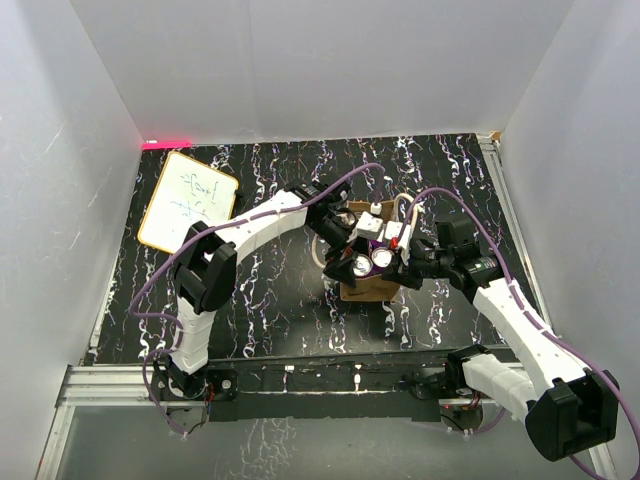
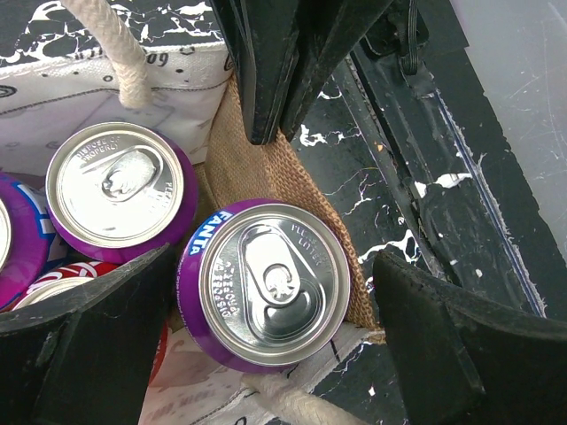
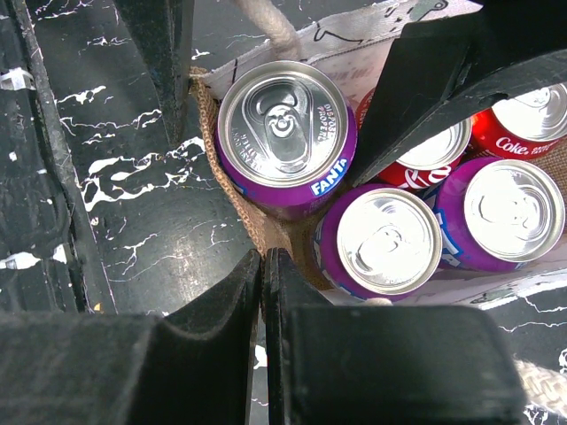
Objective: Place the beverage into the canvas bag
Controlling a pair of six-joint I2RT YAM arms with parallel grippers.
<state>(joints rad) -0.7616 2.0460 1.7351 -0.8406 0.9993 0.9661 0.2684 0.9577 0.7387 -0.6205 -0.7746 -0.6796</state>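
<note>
Beverage (image 2: 266,288) upright in canvas bag (image 2: 255,173) corner, long axis vertical. Sat squarely between spread jaws of left gripper (image 2: 273,266). Stood just beside right gripper (image 3: 263,261), jaws pinching bag's burlap wall.

Whiteboard (image 1: 187,203) scribble illegibly small; canvas bag (image 1: 372,290) interior mostly hidden from above

Canvas bag (image 3: 264,232) stands open on black marbled tabletop (image 3: 151,204), cream rope handle (image 3: 266,22) at rim. Purple Fanta can (image 3: 285,133) upright in bag corner, left gripper (image 3: 266,155) fingers flanking it. Second purple can (image 3: 388,241) and third purple can (image 3: 500,212) alongside. Red Coke cans (image 3: 523,133) part hidden. Right gripper (image 3: 263,266) jaws pressed together at burlap edge.
</note>
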